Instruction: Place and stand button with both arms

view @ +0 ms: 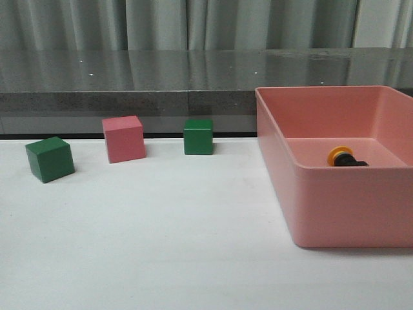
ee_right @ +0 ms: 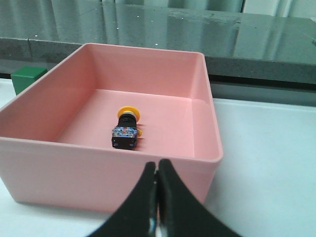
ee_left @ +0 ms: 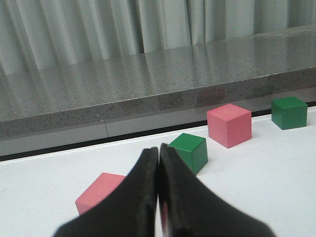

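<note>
Task not begun: the button (ee_right: 126, 129) lies on its side on the floor of the pink bin (view: 335, 213) toward the bench's right edge, untouched, while left gripper (ee_left: 159, 163) and right gripper (ee_right: 157, 178) are both closed, empty.

Button (ee_right: 126, 127) lying sideways in pink bin (ee_right: 148, 66).

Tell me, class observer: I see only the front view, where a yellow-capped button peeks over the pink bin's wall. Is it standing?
Observer: No. The yellow-capped push-button lies on its side on the floor of the pink plastic bin.
Operator: Are the grippers near?
Observer: The right gripper is shut, outside the bin's near wall.
Operator: The left?
Observer: The left gripper is shut, with a second pink cube beside it.
</note>
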Action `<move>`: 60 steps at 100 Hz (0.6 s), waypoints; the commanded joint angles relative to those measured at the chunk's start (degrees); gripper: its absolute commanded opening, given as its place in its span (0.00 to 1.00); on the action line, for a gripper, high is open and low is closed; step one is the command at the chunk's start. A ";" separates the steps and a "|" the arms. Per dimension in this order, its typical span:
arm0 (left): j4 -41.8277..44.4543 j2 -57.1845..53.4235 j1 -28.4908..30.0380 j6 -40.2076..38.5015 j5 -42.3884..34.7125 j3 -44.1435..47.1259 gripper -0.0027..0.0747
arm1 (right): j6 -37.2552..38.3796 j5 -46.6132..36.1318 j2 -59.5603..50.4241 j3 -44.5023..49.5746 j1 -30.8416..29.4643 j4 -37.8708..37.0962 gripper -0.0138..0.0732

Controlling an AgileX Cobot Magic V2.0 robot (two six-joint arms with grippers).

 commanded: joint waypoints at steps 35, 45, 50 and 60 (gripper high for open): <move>-0.68 -1.88 0.20 -0.63 -4.51 1.72 0.01 | -0.17 -5.00 -1.20 -0.75 -0.37 -0.06 0.09; -0.68 -1.88 0.20 -0.63 -4.51 1.72 0.01 | -0.17 -5.00 -1.20 -0.75 -0.37 -0.14 0.09; -0.68 -1.88 0.20 -0.63 -4.51 1.72 0.01 | -0.17 -5.00 -1.20 -0.75 -0.37 -0.14 0.09; -0.68 -1.88 0.20 -0.63 -4.51 1.72 0.01 | -0.17 -5.34 -1.20 -0.75 -0.37 -0.14 0.09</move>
